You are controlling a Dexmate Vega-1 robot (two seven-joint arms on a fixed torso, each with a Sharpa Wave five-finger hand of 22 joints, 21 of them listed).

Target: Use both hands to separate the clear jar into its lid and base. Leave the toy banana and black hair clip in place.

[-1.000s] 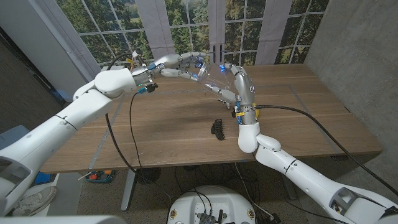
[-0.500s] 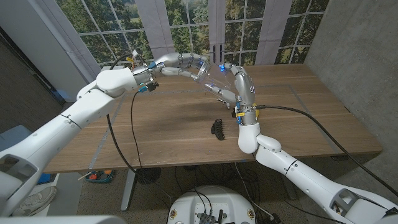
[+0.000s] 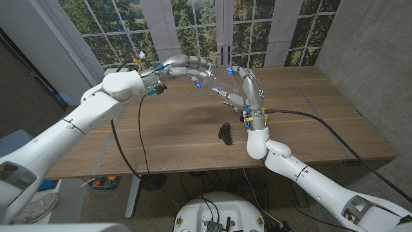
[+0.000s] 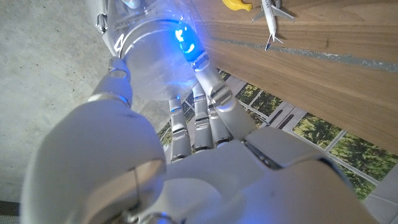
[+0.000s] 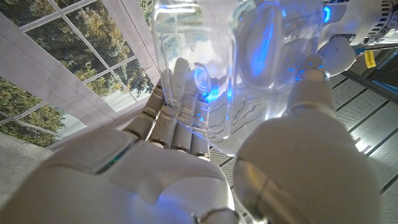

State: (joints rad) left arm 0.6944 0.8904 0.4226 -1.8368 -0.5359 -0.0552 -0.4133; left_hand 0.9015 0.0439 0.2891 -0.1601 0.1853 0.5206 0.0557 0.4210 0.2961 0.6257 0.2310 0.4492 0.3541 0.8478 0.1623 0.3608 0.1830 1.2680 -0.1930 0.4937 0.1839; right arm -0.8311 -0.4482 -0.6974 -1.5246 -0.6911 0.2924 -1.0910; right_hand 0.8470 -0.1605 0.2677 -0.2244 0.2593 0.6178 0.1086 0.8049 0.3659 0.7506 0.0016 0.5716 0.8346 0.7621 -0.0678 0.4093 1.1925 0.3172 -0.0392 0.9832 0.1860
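Observation:
The clear jar (image 3: 217,78) hangs tilted above the far middle of the table, held between both hands. My left hand (image 3: 190,67) grips its left end, fingers wrapped over the round clear end (image 4: 154,57). My right hand (image 3: 243,86) holds the other end, and the right wrist view shows the jar's body (image 5: 202,68) cupped between thumb and fingers (image 5: 177,134). Whether lid and base are still joined I cannot tell. The black hair clip (image 3: 225,132) lies on the table below the jar, nearer to me. The toy banana (image 4: 237,4) lies on the wood by the right wrist.
The wooden table (image 3: 154,135) stretches wide on both sides of the hair clip. A small grey winged object (image 4: 271,14) lies beside the banana. Windows and a post stand behind the table's far edge. Black cables hang from both forearms.
My left hand's fingers have shifted a little further over the jar's end, blue lights now showing on them. The right hand and the hair clip stay put.

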